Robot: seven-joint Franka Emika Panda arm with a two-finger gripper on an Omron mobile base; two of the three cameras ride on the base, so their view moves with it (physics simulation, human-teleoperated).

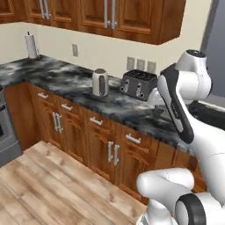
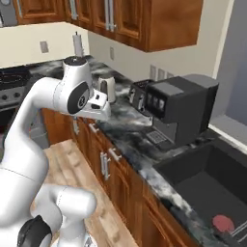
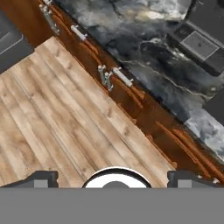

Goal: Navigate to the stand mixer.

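Right base view is showing me the counter, coffee machine and kettle beside it; I'm spotting no stand mixer, risking stopping wrongly. Gripper spread is looking wide, holding nothing.

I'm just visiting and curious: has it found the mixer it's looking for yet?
Not yet, it seems. The base faces a counter holding a kettle, toaster and black coffee machine, but no mixer. The arm is tucked, nothing held. Driving on remains.
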